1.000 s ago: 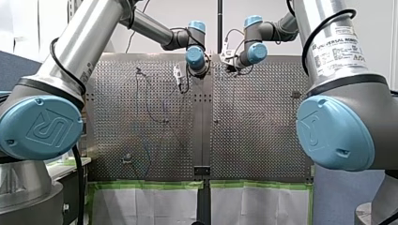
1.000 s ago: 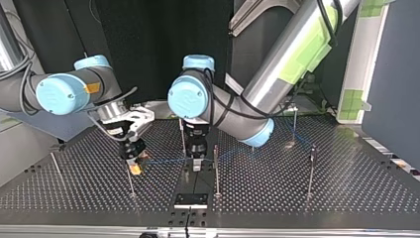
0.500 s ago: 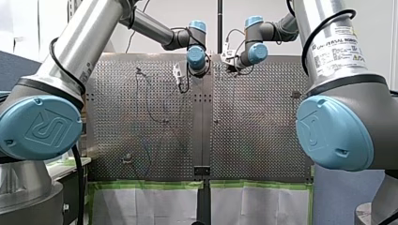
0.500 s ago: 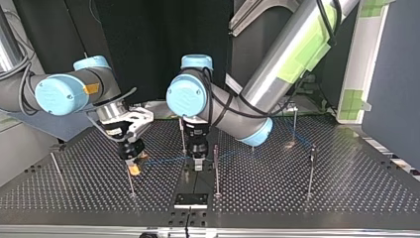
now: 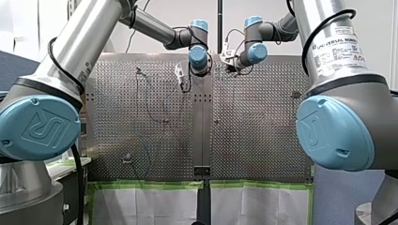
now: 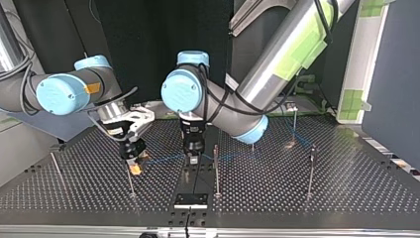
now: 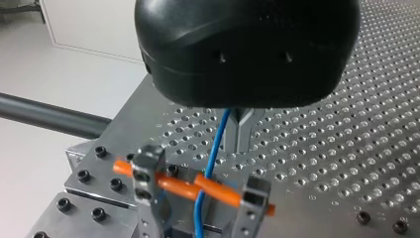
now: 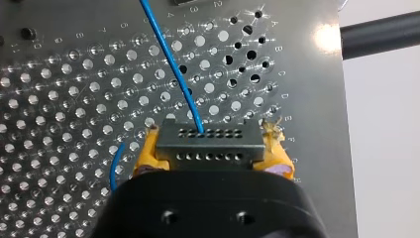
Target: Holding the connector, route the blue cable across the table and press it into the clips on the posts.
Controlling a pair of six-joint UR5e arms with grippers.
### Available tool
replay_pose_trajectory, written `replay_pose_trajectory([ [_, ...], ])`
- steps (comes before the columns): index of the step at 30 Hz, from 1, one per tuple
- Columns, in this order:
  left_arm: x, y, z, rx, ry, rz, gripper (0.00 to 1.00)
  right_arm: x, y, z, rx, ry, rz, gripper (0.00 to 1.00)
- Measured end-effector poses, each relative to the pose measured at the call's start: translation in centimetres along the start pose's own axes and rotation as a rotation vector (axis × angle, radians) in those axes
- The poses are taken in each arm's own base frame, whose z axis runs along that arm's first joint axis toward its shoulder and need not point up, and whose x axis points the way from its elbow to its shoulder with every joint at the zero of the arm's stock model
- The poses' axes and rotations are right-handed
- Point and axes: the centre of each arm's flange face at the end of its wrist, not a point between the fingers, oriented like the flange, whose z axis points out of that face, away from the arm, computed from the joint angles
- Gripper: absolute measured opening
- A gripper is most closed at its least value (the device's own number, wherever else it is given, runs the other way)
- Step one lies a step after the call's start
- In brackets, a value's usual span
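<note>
- Currently my right gripper (image 8: 212, 157), yellow pads, clamps the dark grey multi-hole connector (image 8: 208, 141).
- From it runs the thin blue cable (image 8: 171, 64).
- My left gripper (image 7: 242, 130) sits at the cable; grip state can't tell.

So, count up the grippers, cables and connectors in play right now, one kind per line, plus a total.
Grippers: 2 (my left gripper, my right gripper)
Blue cable: 1
Connector: 1, clamped between my right gripper's yellow pads
Total: 4
</note>
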Motion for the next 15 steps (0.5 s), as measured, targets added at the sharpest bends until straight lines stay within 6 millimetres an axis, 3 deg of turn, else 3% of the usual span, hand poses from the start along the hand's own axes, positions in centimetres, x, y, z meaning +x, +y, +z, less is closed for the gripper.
replay_pose_trajectory([
  [10,1.1,0.2,-1.3,-0.044,0.034,0.012,0.00,-0.3,-0.5,-0.1,0.007,-0.010,0.002,0.00],
  [15,1.9,0.4,-2.3,-0.039,0.031,0.010,0.00,-1.8,-0.8,-0.5,0.008,-0.039,0.008,0.00],
])
